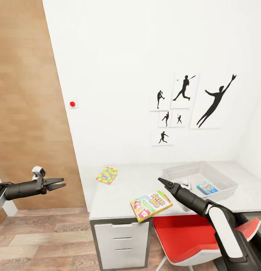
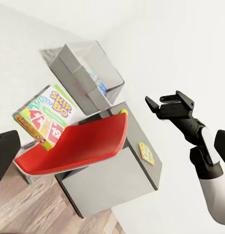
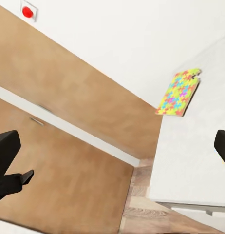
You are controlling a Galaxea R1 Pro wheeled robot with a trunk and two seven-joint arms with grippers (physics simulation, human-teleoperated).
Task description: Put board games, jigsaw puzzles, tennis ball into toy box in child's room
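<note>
Head view: jigsaw puzzle (image 1: 107,175) is seen flat on the bench (image 1: 122,192), well apart from the toy box (image 1: 200,180). A Skip-Bo game box (image 1: 151,205) overhangs the bench edge near the toy box. Right end effector (image 1: 162,183) is wide open, empty, above it. Left end effector (image 1: 58,183) is wide open, empty, off the bench.

The right arm (image 1: 198,203) hides part of the toy box's (image 1: 220,175) near wall. A small blue item (image 1: 206,187) inside is too small to identify. The chair (image 1: 190,241) runs off the head view's bottom edge.
</note>
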